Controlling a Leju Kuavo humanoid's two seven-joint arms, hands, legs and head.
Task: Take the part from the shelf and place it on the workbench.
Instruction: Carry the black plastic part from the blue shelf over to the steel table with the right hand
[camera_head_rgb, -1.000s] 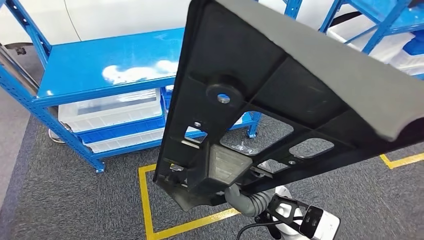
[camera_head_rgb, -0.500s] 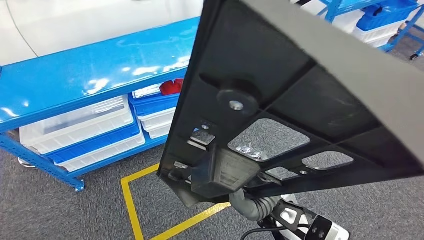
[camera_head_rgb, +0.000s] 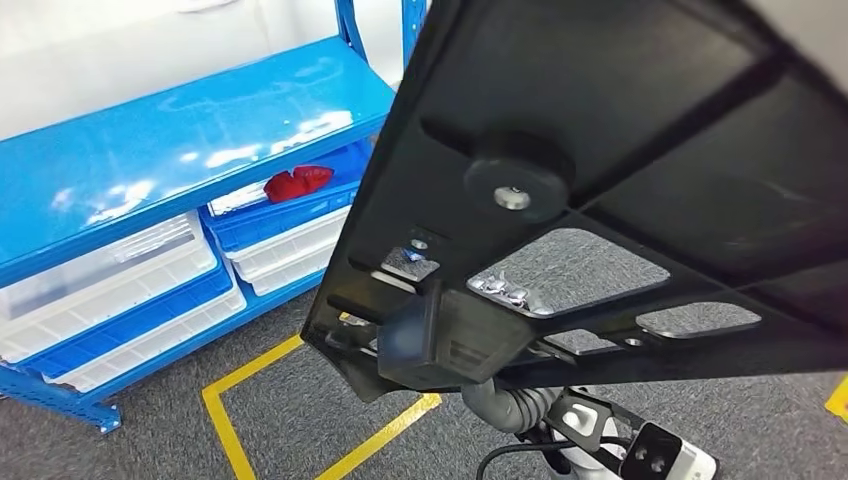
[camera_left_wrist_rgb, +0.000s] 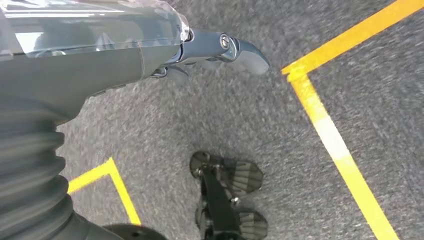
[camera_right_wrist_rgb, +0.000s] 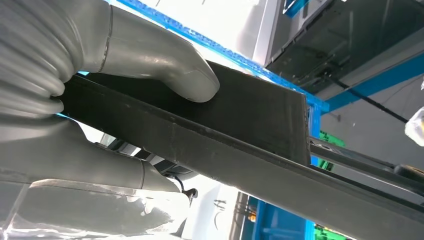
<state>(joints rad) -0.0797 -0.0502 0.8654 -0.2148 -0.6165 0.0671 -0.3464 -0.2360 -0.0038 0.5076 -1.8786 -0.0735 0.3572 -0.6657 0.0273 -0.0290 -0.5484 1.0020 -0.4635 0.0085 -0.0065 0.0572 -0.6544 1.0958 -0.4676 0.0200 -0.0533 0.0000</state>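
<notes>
The part (camera_head_rgb: 620, 130) is a big black plastic panel with ribs, cut-outs and a round boss. It is tilted up close in front of the head camera and covers most of the head view. My right hand (camera_right_wrist_rgb: 90, 160) grips its lower edge, thumb (camera_right_wrist_rgb: 150, 55) pressed on one face of the part (camera_right_wrist_rgb: 250, 115) and fingers under the other. In the head view the part hides that hand, with the grey wrist cover (camera_head_rgb: 500, 405) below it. My left hand (camera_left_wrist_rgb: 150, 45) hangs over the carpet, fingers apart, holding nothing.
A blue shelf rack (camera_head_rgb: 180, 150) stands at the left, with white and blue bins (camera_head_rgb: 110, 290) on its lower level and a red item (camera_head_rgb: 295, 182) in one. Yellow tape lines (camera_head_rgb: 225, 420) mark the grey carpet below.
The whole picture has shifted, so the camera has turned: the blue rack now lies further left and lower. The part stays in my right hand and looms a little larger.
</notes>
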